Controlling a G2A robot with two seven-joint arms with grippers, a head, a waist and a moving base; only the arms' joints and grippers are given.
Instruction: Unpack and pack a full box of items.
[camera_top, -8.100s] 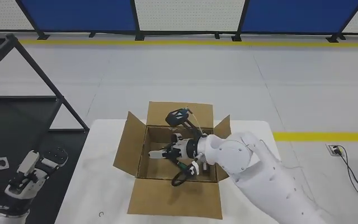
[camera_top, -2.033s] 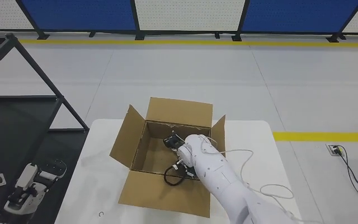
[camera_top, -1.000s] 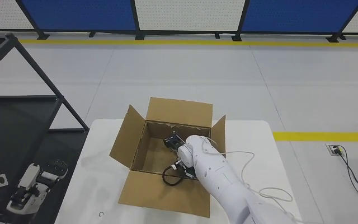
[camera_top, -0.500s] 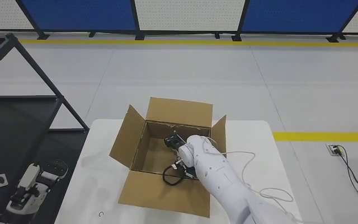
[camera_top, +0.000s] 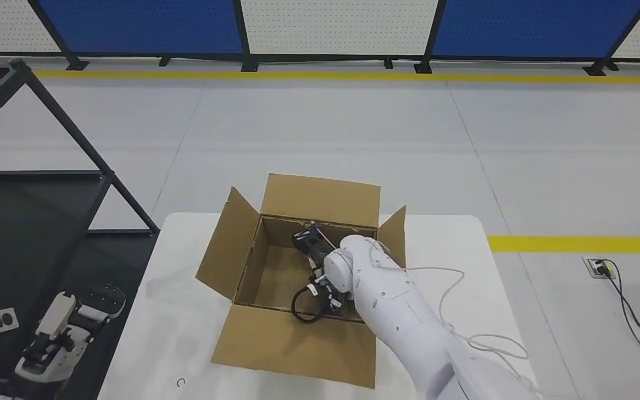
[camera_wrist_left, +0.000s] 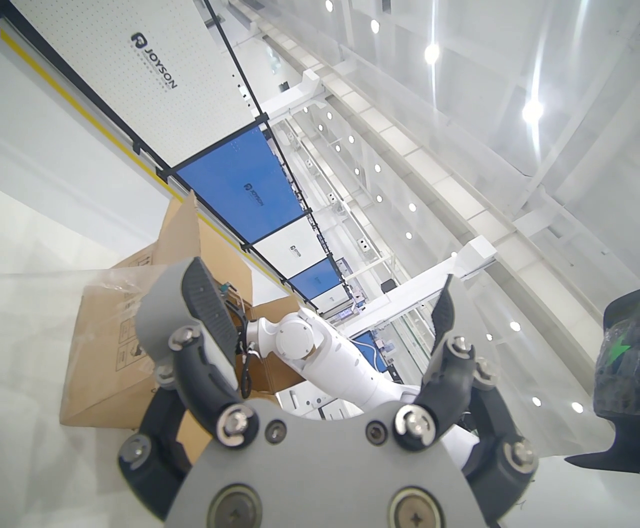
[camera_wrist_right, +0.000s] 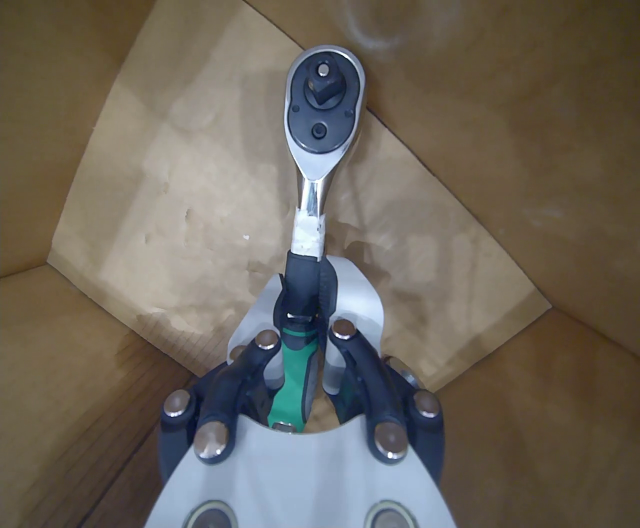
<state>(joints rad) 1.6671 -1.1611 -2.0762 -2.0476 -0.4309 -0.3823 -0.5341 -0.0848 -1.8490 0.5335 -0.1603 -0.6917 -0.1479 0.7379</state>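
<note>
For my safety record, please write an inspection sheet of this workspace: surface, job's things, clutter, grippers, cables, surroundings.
Surface: white table; no damage seen.
Job's things: open brown cardboard box, flaps spread; chrome ratchet wrench with green-black handle, held inside it.
Clutter: small dark mark near the table's front edge, too small to identify.
Grippers: right gripper shut on the wrench handle; left gripper open, off the table's side.
Cables: black cable loop at the right wrist inside the box; white cable along that arm.
Surroundings: blue and white partition panels, yellow floor line, black frame.
</note>
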